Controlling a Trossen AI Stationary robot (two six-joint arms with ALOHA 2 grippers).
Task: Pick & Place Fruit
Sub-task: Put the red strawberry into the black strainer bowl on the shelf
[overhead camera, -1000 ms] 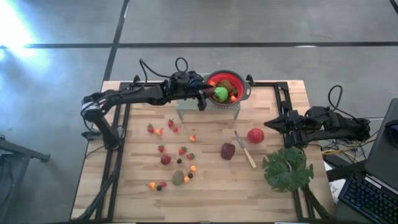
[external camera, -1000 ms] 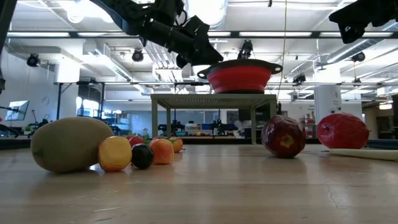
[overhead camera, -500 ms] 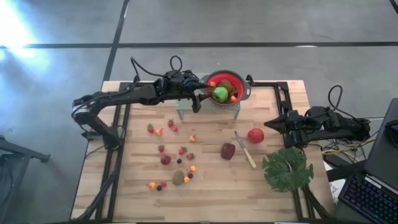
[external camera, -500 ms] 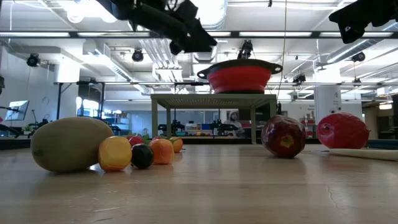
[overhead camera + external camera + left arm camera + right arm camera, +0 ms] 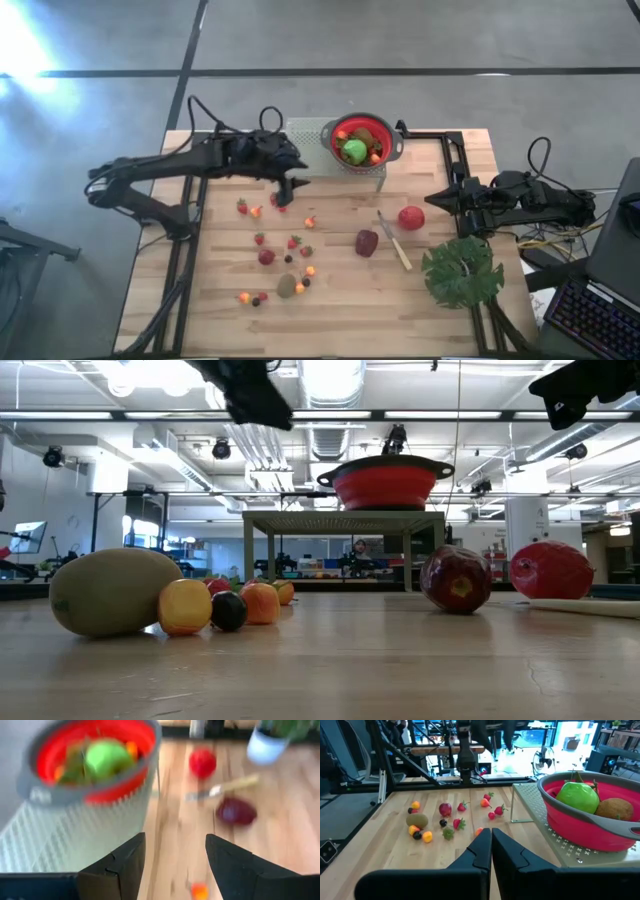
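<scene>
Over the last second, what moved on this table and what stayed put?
The left claw pulled back from beside the red colander, moving away from it to hover over the strawberries on the table. Its fingers are apart and empty. The green apple remains in the colander. The right claw, shut, waits at the table's right edge, unmoved. The loose fruit, knife and leaf lie as before.

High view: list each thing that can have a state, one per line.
Left gripper: jaws open, empty, over the table beside the rack.
Right gripper: jaws shut, empty, parked at the table's right edge.
Red colander: upright on the rack, holding a green apple.
Kiwi: loose on the table.
Red apple: loose on the table.
</scene>
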